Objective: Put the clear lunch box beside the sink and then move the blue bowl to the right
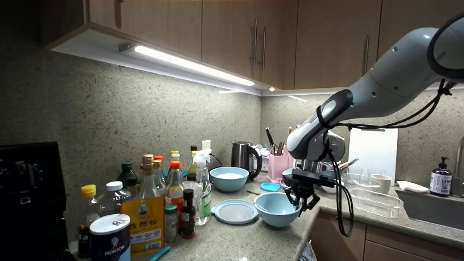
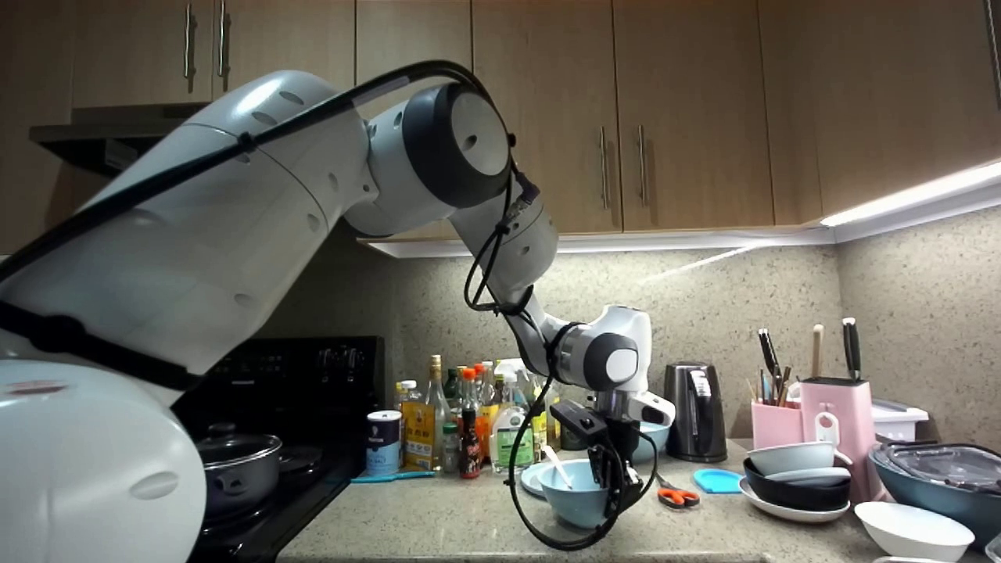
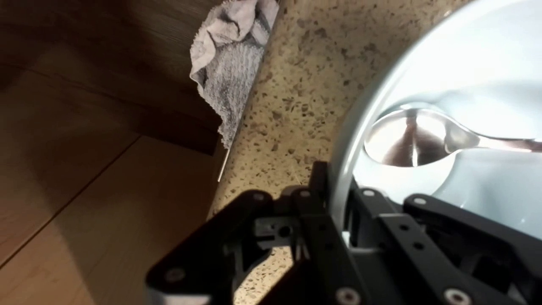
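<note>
A light blue bowl (image 1: pixel 277 217) is at the counter's front edge, also seen in the other exterior picture (image 2: pixel 575 504) and the wrist view (image 3: pixel 499 203). A metal spoon (image 3: pixel 408 137) lies inside it. My gripper (image 1: pixel 300 208) points down over the rim, one finger inside and one outside. In the wrist view, the fingers (image 3: pixel 334 186) are closed against the rim wall. I cannot tell whether the bowl touches the counter. The clear lunch box (image 1: pixel 377 203) sits on the counter beside the sink (image 1: pixel 435 206), apart from my gripper.
A blue lid (image 1: pixel 235 211) lies next to the bowl. Another blue bowl (image 1: pixel 229 179) stands behind, near the kettle (image 1: pixel 241 156). Bottles (image 1: pixel 175 181) line the wall. Scissors (image 2: pixel 676 494), stacked bowls (image 2: pixel 798 481) and a pink knife block (image 2: pixel 837 422) stand nearby. A cloth (image 3: pixel 230 63) hangs below the edge.
</note>
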Robot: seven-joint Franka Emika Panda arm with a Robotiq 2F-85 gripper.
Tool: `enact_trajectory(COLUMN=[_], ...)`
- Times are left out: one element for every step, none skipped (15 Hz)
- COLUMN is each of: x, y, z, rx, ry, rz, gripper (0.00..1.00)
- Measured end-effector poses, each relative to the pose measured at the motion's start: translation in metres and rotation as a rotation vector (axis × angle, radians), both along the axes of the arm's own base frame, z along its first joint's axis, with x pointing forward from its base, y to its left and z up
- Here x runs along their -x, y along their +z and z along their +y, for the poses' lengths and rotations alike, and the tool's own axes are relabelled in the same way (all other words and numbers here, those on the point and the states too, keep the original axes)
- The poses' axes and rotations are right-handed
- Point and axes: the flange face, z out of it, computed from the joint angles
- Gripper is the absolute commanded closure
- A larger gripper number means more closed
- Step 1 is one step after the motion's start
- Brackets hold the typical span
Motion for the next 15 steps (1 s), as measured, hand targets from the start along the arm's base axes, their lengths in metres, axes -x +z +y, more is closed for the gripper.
enact_trajectory(x=[0.001,0.002,0.002,0.003,0.003,0.006,0.009,0.01,0.011,0.011,0.012,0.012,0.012,0.012,0.01], y=[0.0,0.001,0.001,0.001,0.001,-0.003,-0.01,-0.015,-0.019,-0.022,-0.024,-0.026,-0.027,-0.028,-0.028], z=[0.0,-0.001,-0.002,-0.002,-0.002,-0.003,-0.003,-0.003,-0.004,-0.003,-0.003,-0.003,-0.001,0.001,0.003], rx=[0.0,-0.001,-0.002,-0.004,-0.005,-0.004,-0.001,0.002,0.003,0.003,0.004,0.007,0.013,0.022,0.032], ry=[-0.018,-0.034,-0.047,-0.058,-0.065,-0.071,-0.07,-0.068,-0.067,-0.065,-0.063,-0.059,-0.051,-0.041,-0.032], rz=[0.01,0.019,0.026,0.033,0.039,0.061,0.084,0.096,0.105,0.112,0.116,0.121,0.126,0.13,0.134], gripper=[0.93,0.93,0.83,0.66,0.63,0.56,0.49,0.42,0.36,0.29,0.23,0.16,0.1,0.04,0.01])
